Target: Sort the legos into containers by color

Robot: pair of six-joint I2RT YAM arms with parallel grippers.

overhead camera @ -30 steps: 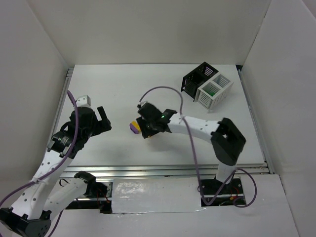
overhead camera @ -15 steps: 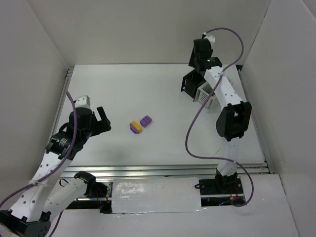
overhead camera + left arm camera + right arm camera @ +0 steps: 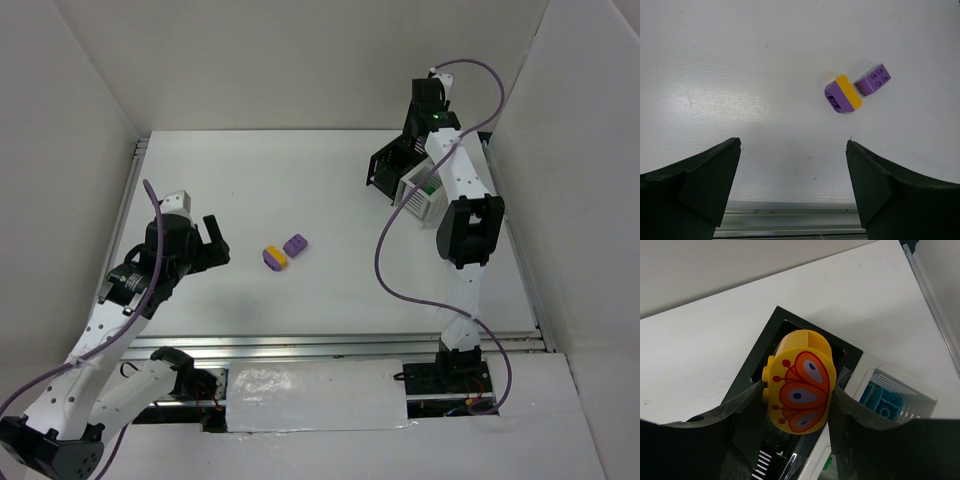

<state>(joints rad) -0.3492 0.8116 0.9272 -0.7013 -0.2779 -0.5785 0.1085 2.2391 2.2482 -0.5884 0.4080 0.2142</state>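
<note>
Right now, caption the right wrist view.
Right tool grips a yellow butterfly-print brick over the black bin; a teal brick lies in the white bin.

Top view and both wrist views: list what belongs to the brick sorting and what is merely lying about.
Belongs to the job: butterfly-print yellow brick held in the right gripper; purple-yellow brick; purple brick; teal brick in the white bin; black bin; open left gripper.
Merely there: purple cable; metal rail; white side wall.
</note>
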